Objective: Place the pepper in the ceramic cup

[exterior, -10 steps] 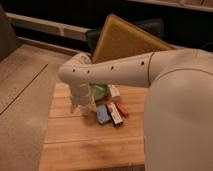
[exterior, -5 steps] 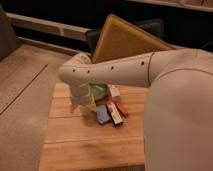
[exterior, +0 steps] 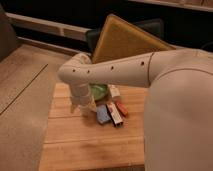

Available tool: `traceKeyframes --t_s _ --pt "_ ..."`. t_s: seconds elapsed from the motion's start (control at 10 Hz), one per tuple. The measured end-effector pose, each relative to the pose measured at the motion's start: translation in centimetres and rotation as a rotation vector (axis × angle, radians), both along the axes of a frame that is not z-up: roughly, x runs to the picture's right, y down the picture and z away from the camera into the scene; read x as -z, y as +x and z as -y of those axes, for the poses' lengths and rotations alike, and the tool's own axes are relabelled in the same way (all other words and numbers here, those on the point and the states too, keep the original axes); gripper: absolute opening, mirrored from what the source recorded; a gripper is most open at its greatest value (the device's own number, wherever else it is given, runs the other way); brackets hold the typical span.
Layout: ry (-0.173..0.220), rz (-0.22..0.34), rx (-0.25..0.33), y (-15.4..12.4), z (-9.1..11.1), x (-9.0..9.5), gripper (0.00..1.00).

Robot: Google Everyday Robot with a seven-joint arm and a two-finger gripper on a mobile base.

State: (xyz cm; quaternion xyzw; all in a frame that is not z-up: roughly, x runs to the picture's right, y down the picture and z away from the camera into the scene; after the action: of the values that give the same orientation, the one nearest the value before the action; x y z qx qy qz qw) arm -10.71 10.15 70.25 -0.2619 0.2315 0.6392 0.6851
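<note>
- The white arm (exterior: 120, 70) reaches in from the right and crosses leftward above the tabletop (exterior: 75, 145) with the forearm nearly level, a row of small dark holes along its side.
- At the rounded joint on the left the arm turns sharply down, so the wrist points at the wood.
- The pincer (exterior: 83, 106) hangs over the far left part of the tabletop, well above the surface.
- It is partly open, and nothing is seen held in it.
- The robot's broad white shoulder fills the lower right and hides that side of the tabletop.
- The pepper (exterior: 122, 108) lies on the wood to the right of the pincer, apart from it and outermost in a short row.
- Between pincer and pepper lie a blue box (exterior: 103, 114), nearest the pincer, and a dark box (exterior: 115, 115) with a white-red label, just beside the pepper.
- A green bowl (exterior: 98, 91) stands just beyond and right of the pincer, partly hidden by the wrist.
- A small pale object (exterior: 114, 92) stands right of the bowl; whether it is the ceramic cup cannot be told.
- The tabletop is light planked wood.
- Beyond the arm a mustard-yellow panel (exterior: 127, 42) leans tilted against something dark.
- To the left lies beige floor (exterior: 20, 85), and a dark wall with a pale ledge (exterior: 45, 25) runs behind.
</note>
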Motion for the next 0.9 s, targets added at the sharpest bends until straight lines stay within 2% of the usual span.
traceKeyframes --t_s 0.2,0.3,0.4,0.5,0.6,0.7,0.9 --pt "0.114 0.020 0.043 2.0 3.6 -0.2 0.65" --pt "0.184 0.034 0.066 3.5 5.9 0.2 0.65" --pt "0.262 0.044 0.104 5.8 8.5 1.3 0.65" --pt "0.304 0.045 0.141 7.9 9.9 2.4 0.65" --pt "0.332 0.038 0.167 9.5 10.8 3.2 0.65" --pt "0.341 0.038 0.177 10.0 11.1 3.6 0.65" --pt "0.341 0.043 0.180 9.7 11.1 3.5 0.65"
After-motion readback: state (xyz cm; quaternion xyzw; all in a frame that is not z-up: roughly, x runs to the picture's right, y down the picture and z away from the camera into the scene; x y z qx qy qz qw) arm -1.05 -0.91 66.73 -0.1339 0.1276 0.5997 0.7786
